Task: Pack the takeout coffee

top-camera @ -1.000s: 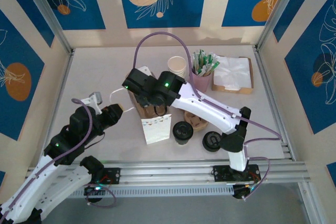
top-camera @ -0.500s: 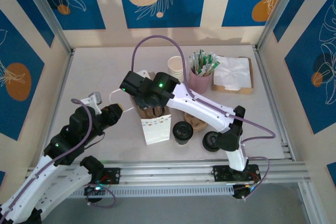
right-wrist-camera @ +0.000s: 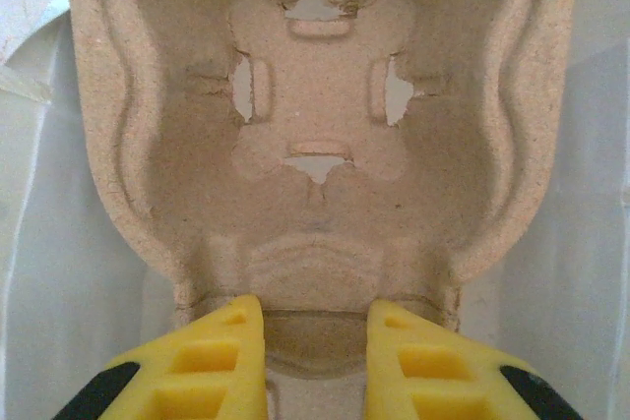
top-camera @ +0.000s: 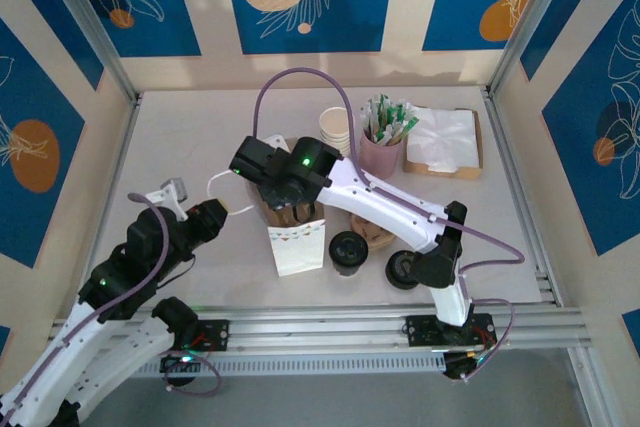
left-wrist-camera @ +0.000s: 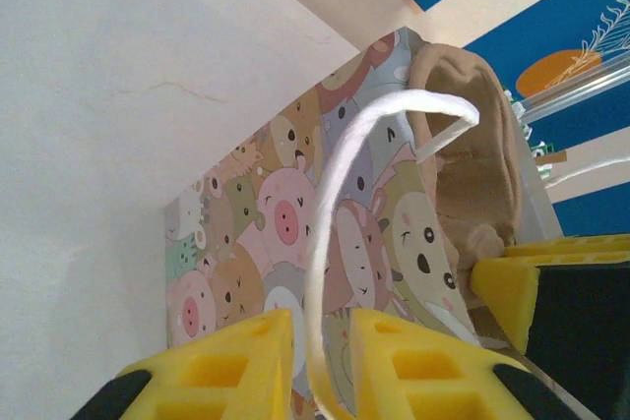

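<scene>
**Item:** cream-white paper cup with round black lid, the takeout coffee (top-camera: 347, 250). It stands on the table just right of the cartoon-printed paper bag (top-camera: 296, 242), not yet packed.

**Risks:**
- The brown moulded-pulp carrier (right-wrist-camera: 320, 145), pinched at its narrow middle by the right gripper (right-wrist-camera: 313, 330), could snag the bag mouth.
- The bag could slump if its white loop handle (left-wrist-camera: 330, 194) slips from the clamped left gripper (left-wrist-camera: 323, 346).

**Nearby:** loose black plastic lid (top-camera: 403, 268), right; stack of lidless cream cups (top-camera: 336, 127), far.

**Obstruction:** the right arm passes just beyond the coffee.

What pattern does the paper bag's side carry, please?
The bag bears cartoon animals, pigs included; left wrist view shows it best.

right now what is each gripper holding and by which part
Left gripper pinches the bag's white handle; right gripper grips the cup carrier by its narrow middle.
</scene>
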